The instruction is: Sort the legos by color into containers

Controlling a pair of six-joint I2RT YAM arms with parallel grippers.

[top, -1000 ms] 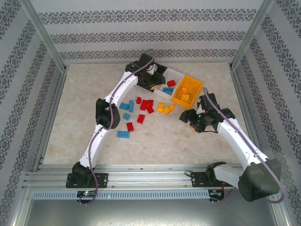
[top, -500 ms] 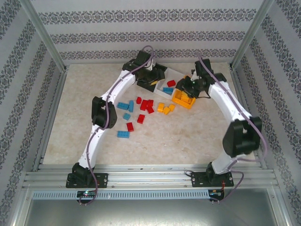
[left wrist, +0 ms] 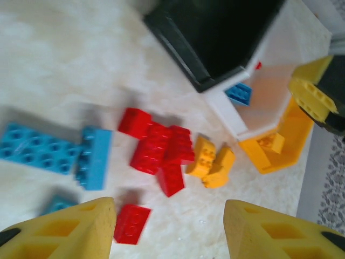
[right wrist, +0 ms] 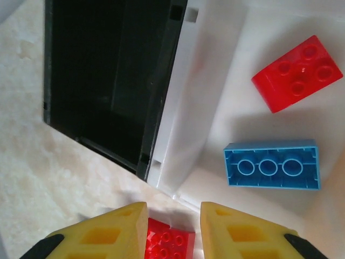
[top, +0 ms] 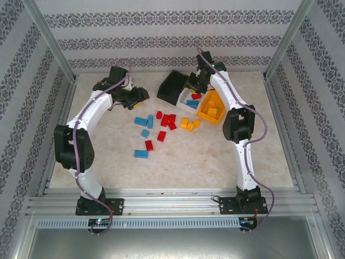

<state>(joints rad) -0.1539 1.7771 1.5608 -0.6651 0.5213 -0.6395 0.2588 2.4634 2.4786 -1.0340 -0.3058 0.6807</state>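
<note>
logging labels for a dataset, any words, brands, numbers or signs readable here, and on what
None can be read. The small red plastic studded brick and the light blue plastic brick in the white rectangular plastic bin show no legible marking; the black rectangular plastic bin, the orange rectangular plastic bin and the patterned walls carry no lettering.

This is a robot test cell, as one finds in a laboratory. Aluminium posts frame the space, and panels covered with striped, printed wallpaper close it behind and to both sides of the left gripper and the right gripper. Under both grippers lies a pale table with a marble look. Nearer than the grippers, the arm bases are bolted to an aluminium rail, and cables hang there.
</note>
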